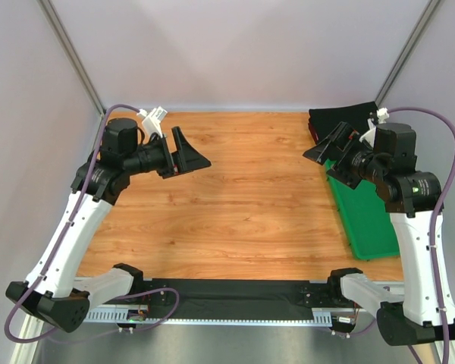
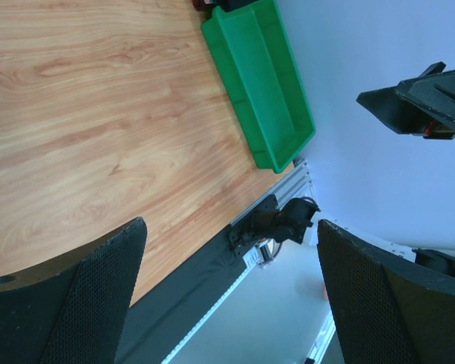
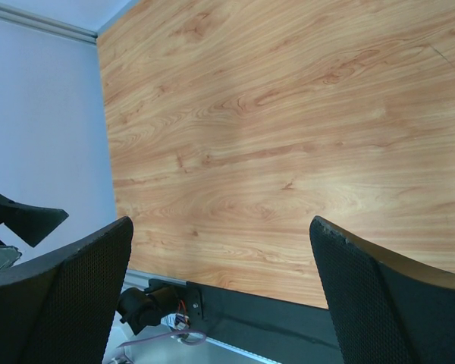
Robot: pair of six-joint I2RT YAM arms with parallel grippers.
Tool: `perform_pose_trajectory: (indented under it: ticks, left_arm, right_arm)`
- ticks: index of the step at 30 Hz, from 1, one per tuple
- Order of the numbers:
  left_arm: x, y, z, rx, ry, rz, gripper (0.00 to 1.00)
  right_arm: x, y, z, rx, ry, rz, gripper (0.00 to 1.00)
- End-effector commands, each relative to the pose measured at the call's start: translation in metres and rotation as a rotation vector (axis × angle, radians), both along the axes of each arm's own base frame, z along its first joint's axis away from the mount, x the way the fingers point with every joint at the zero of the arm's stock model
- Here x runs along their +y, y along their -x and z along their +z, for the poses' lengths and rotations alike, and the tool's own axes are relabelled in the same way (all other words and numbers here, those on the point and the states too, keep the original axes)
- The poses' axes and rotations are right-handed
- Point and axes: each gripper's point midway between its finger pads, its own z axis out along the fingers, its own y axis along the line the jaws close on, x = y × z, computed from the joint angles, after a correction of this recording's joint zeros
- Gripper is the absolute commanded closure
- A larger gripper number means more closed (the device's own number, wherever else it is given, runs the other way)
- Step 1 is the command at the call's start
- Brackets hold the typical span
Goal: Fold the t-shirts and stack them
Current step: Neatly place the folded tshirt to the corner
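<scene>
A black t-shirt [image 1: 343,117] lies folded at the back right corner of the wooden table, behind my right gripper. A small reddish bit of cloth [image 1: 314,136] shows at its left edge. The teal-blue shirt is out of view. My left gripper [image 1: 191,159] is open and empty, held high over the table's back left. In the left wrist view its jaws [image 2: 231,303] stand wide apart. My right gripper [image 1: 324,149] is open and empty, raised over the back right just in front of the black shirt. In the right wrist view its jaws [image 3: 220,296] stand wide apart.
A green plastic tray [image 1: 368,227] lies along the table's right edge, partly under the right arm, and shows in the left wrist view [image 2: 265,83]. A black strip [image 1: 235,299] runs along the near edge between the arm bases. Grey walls close the back and sides.
</scene>
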Motion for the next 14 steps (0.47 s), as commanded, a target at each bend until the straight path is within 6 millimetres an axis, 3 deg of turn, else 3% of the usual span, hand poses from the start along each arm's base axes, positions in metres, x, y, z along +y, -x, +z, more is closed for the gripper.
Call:
perform_pose_trajectory:
  ticks: [1,14]
  left_arm:
    - [0.004,0.006,0.018,-0.072,-0.017,-0.009,0.01]
    - [0.009,-0.006,0.022,-0.093,-0.071,0.026,0.01]
  right_arm:
    - [0.003,0.002,0.011,-0.044,-0.010,0.020,0.00]
    - [-0.003,0.009,0.012,-0.088,-0.023,-0.031,0.00]
